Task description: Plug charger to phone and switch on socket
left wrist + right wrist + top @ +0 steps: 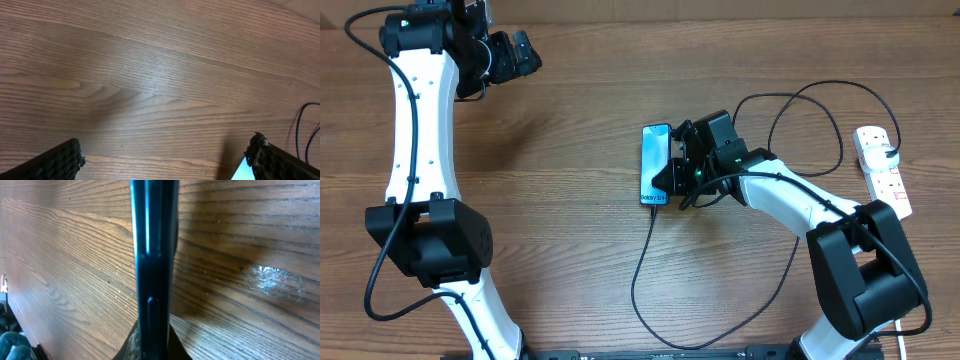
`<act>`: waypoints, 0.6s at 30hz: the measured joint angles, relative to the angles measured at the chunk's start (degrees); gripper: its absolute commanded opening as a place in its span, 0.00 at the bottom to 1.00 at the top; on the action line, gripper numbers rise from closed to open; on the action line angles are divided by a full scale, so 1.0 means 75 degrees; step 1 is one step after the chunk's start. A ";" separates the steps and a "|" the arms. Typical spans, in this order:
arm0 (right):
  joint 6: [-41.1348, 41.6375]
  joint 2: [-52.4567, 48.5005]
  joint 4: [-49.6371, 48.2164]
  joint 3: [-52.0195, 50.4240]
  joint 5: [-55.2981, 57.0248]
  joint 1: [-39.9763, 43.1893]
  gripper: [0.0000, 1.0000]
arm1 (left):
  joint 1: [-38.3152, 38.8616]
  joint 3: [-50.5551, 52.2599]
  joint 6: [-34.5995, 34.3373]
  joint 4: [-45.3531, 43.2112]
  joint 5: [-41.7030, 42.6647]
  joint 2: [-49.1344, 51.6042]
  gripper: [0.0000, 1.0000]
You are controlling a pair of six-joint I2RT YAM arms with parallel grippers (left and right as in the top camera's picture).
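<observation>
The slim phone, with a glossy teal screen and a white band at its lower end, is held tilted mid-bench above the wood-grain bench. The right gripper pinches it at its right long edge. From the right wrist, that dark edge runs straight up between the fingers. The thin black charger cable meets the phone's lower end and loops round to the white power strip at the right. The right arm is bent low, elbow out. The left gripper hangs at the far left corner, its ribbed black fingers spread wide.
</observation>
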State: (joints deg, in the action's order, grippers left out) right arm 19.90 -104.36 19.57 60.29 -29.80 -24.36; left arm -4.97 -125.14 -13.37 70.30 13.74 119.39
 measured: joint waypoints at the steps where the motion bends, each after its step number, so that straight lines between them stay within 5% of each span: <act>1: 0.0003 -0.0017 -0.0055 0.0000 0.0009 0.0000 0.04 | 0.0000 0.0000 -0.0003 0.0000 0.0000 0.0000 1.00; 18: 0.0006 -0.0425 -0.0667 0.0000 0.0064 0.0000 0.04 | 0.0000 0.0000 -0.0003 0.0000 0.0003 0.0000 1.00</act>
State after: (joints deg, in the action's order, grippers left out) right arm 19.94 -107.55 14.57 60.29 -29.32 -24.36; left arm -4.97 -125.14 -13.39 70.30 13.76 119.39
